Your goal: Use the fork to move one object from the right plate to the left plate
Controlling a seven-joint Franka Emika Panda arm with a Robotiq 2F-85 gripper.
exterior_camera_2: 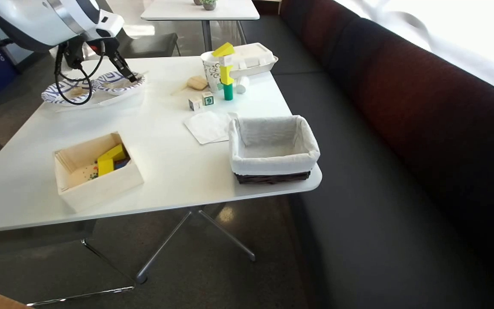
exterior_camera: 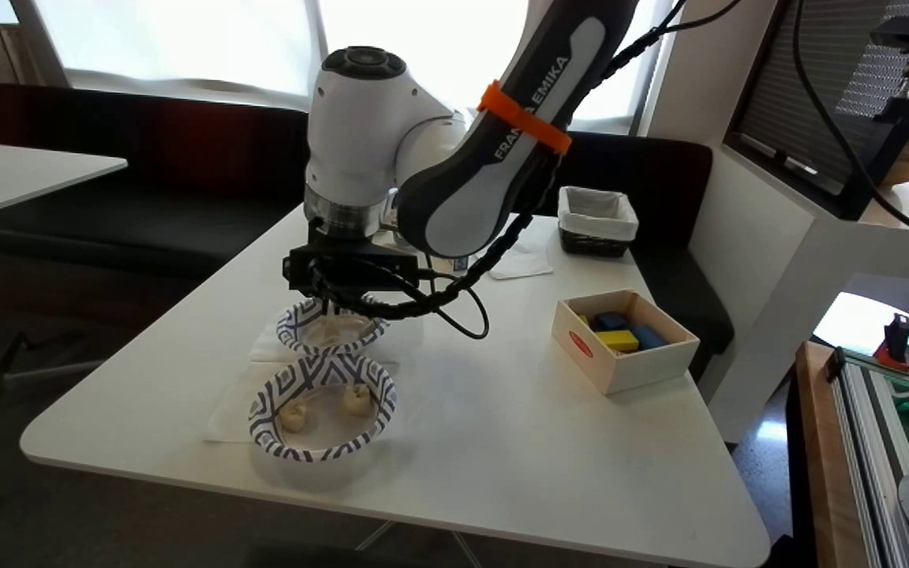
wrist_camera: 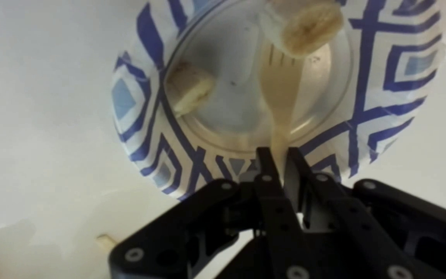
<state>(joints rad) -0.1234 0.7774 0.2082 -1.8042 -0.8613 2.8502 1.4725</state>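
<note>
Fork [wrist_camera: 281,83]: pale tan, handle clenched in gripper [wrist_camera: 278,153], over blue-patterned right plate [exterior_camera_2: 110,78]. Banana chunk [wrist_camera: 311,28]: cut face browned, at tines.

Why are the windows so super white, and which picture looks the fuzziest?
In an exterior view, the windows glare nearly pure white, probably too bright for the camera, and a soft shadow shows beneath the nearer plate; the wrist view looks fuzziest, with the fork and banana pieces soft-edged, and light glinting off the plate below the fork.
</note>
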